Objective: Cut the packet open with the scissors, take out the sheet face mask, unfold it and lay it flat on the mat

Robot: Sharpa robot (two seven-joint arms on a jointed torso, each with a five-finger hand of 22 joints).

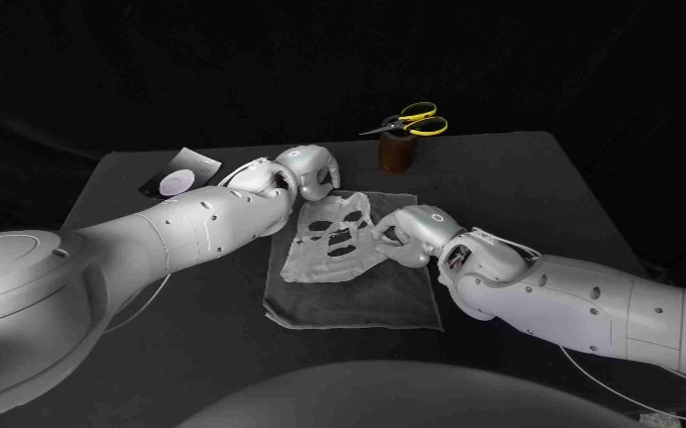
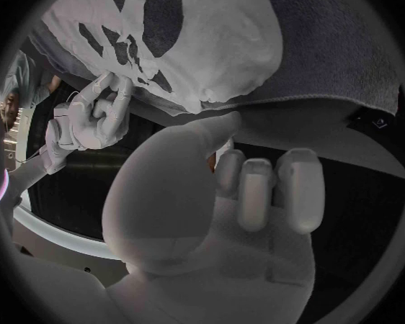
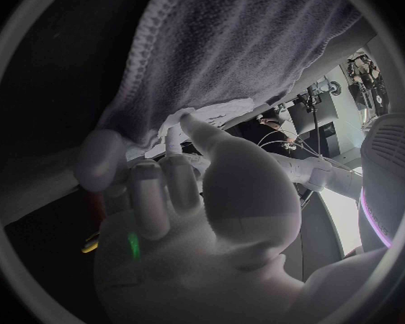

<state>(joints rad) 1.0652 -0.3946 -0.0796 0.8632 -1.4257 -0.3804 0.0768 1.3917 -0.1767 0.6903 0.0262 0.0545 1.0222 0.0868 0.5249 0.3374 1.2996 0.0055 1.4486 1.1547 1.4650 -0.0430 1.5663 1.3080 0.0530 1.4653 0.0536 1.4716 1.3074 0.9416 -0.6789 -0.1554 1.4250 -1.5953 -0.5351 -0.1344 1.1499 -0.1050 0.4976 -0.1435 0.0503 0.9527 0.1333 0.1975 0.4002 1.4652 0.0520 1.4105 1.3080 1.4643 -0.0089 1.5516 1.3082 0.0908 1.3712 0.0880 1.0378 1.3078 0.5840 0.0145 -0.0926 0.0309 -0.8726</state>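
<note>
The white sheet mask (image 1: 336, 235) lies unfolded on the grey mat (image 1: 358, 299), its eye and mouth holes showing. My left hand (image 1: 307, 175) is at the mask's far left corner. In the left wrist view its thumb (image 2: 212, 133) reaches the edge of the mask (image 2: 202, 43), while the other fingers stay curled apart from it. My right hand (image 1: 407, 235) pinches the mask's right edge, as the left wrist view shows of the right hand (image 2: 90, 119). The scissors (image 1: 407, 123), with yellow handles, stand in a brown holder (image 1: 397, 154) at the back. The opened packet (image 1: 178, 175) lies at the back left.
The mat (image 2: 346, 43) lies in the middle of the black table (image 1: 514, 180), with its short edge toward me. The holder with the scissors stands just behind the mat's far edge. The packet lies close behind my left forearm.
</note>
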